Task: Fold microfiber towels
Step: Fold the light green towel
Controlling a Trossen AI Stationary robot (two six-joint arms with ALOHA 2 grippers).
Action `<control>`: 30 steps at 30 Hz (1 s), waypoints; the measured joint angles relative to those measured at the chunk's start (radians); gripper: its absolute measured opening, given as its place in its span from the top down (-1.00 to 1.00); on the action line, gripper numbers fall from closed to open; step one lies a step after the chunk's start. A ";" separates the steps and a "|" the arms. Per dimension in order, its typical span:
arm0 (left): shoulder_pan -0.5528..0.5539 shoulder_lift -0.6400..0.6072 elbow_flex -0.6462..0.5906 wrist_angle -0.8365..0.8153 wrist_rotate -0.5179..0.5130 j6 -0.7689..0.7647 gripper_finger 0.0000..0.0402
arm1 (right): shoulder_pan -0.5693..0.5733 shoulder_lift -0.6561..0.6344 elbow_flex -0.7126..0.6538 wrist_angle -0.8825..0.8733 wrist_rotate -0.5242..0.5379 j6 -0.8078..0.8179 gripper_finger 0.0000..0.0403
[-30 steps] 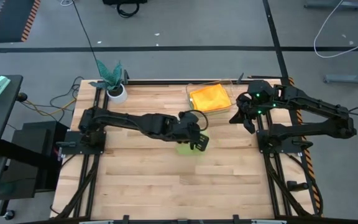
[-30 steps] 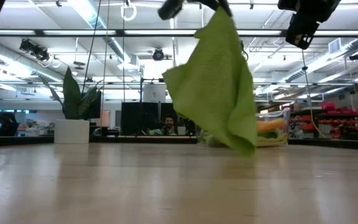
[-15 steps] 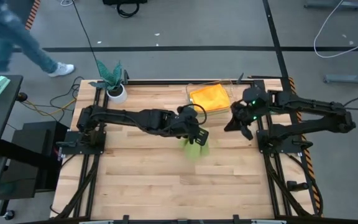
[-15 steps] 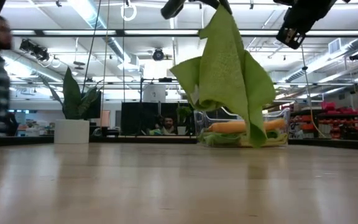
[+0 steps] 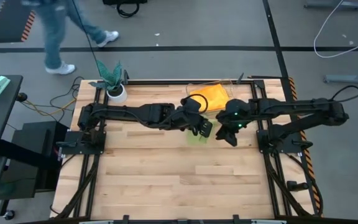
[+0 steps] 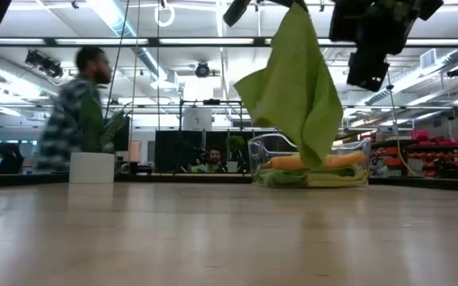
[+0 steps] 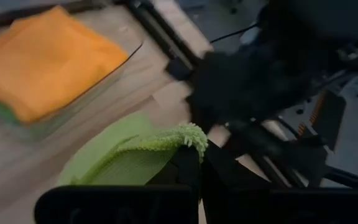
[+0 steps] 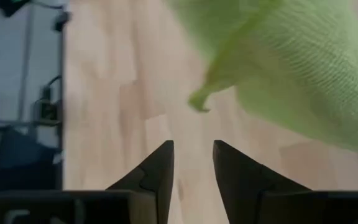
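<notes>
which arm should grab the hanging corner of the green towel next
Probably the right. The left tool is shut on the lime green towel's top edge, holding it clear of the table. The right tool is open beside it, with a loose corner just ahead of its fingers.

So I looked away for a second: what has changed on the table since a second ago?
The right gripper has swung in toward the hanging lime green microfiber towel, fingers open, not touching it. The left gripper still pinches that towel's top and has carried it nearer the clear bin. The orange towel in the bin is unmoved.
</notes>
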 joint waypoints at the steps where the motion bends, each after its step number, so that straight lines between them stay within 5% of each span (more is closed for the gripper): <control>1: 0.003 0.000 0.000 0.019 0.000 0.014 0.97 | 0.000 0.014 0.000 0.005 0.015 0.018 0.40; 30: 0.032 0.001 0.000 0.123 0.000 0.128 0.96 | -0.004 0.062 0.002 0.103 0.156 0.230 0.41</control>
